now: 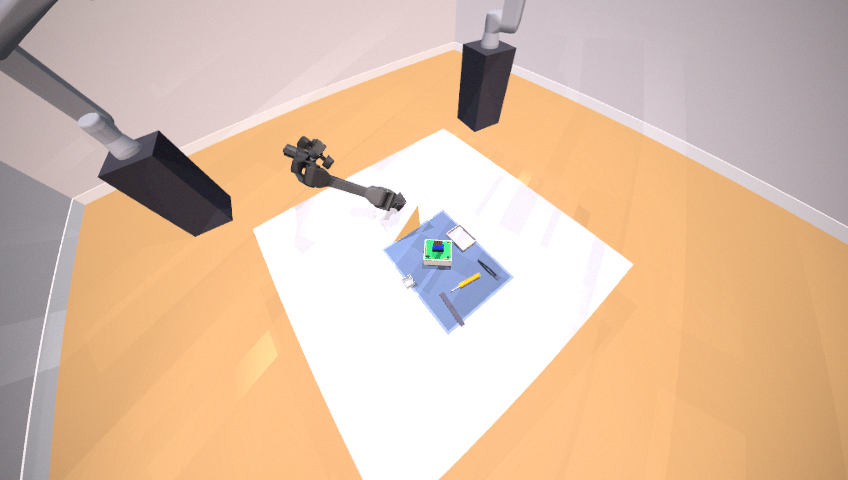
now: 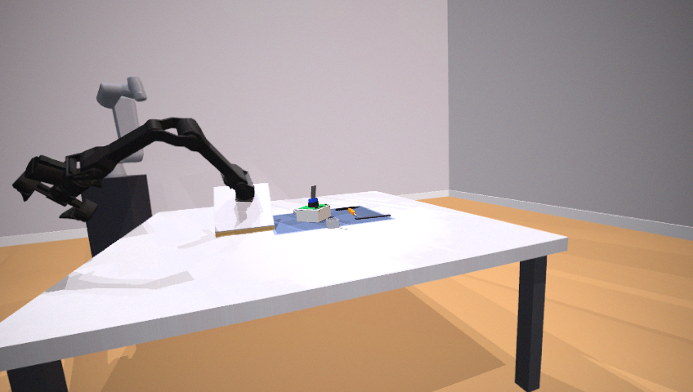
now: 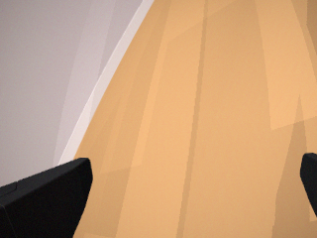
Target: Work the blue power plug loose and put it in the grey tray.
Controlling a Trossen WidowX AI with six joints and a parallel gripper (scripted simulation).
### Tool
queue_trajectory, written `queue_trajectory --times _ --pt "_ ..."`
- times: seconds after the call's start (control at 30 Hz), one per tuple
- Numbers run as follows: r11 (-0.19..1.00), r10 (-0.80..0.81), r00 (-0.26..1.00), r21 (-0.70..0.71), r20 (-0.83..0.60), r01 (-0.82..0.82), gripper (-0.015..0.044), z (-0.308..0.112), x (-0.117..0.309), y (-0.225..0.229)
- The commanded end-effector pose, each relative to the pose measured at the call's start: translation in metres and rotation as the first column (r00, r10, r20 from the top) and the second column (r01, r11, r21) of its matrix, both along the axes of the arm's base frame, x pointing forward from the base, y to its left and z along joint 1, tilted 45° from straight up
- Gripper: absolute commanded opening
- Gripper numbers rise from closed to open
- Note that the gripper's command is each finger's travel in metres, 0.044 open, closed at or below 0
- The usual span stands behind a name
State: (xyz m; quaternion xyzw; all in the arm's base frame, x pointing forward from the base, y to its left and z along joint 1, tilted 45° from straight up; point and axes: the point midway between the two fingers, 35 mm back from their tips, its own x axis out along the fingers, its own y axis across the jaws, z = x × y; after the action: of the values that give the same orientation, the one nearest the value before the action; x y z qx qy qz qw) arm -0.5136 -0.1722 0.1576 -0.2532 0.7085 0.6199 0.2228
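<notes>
Top view: the blue power plug (image 1: pixel 437 248) (image 2: pixel 313 200) was seen at the green circuit board (image 1: pixel 429 253) (image 2: pixel 320 207), which was carried by a pale box-like holder (image 1: pixel 437 261) (image 2: pixel 318 215). A dark upright piece (image 2: pixel 313 191) was shown above the plug in the exterior view. How deeply the plug was seated could not quite be made out from so far off.

The grey tray (image 1: pixel 455 243) was placed just beside the holder on the blue mat (image 1: pixel 416 261) (image 2: pixel 287 224), and inside its raised rim only a pale floor was shown. The plug was located outside that tray. By the edge of the mat, a small whitish container (image 1: pixel 408 281) (image 2: pixel 333 223) was set apart from the holder; its contents were too small to be told.

The gripper (image 1: pixel 316 151) (image 2: pixel 51 202) (image 3: pixel 200 170) was spread wide, with nothing grasped between its 2 black fingers. It was held well apart from the plug and the tray, and floor and wall were framed beyond the fingers in the wrist view.

On the mat, 3 other items were laid out: a yellow screwdriver (image 1: pixel 470 280) (image 2: pixel 351 211), black tweezers (image 1: pixel 488 269) and a dark flat strip (image 1: pixel 451 309) (image 2: pixel 372 216).
</notes>
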Motion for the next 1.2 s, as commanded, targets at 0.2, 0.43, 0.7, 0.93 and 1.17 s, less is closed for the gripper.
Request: queue_trajectory --times 0.2,0.43,0.7,0.93,1.17 --pt "0.913 0.394 0.915 0.151 -0.091 -0.378 0.0430 0.045 0.071 -0.113" --pt "0.766 0.630 0.764 0.272 -0.140 -0.582 0.0430 0.074 0.137 -0.177" --pt "0.578 0.813 0.553 0.369 -0.182 -0.728 0.0430 0.106 0.222 -0.228" --pt "0.362 0.929 0.276 0.456 -0.245 -0.813 0.0430 0.147 0.321 -0.261" --pt "0.130 0.964 -0.028 0.558 -0.266 -0.820 0.0430 0.175 0.424 -0.276"
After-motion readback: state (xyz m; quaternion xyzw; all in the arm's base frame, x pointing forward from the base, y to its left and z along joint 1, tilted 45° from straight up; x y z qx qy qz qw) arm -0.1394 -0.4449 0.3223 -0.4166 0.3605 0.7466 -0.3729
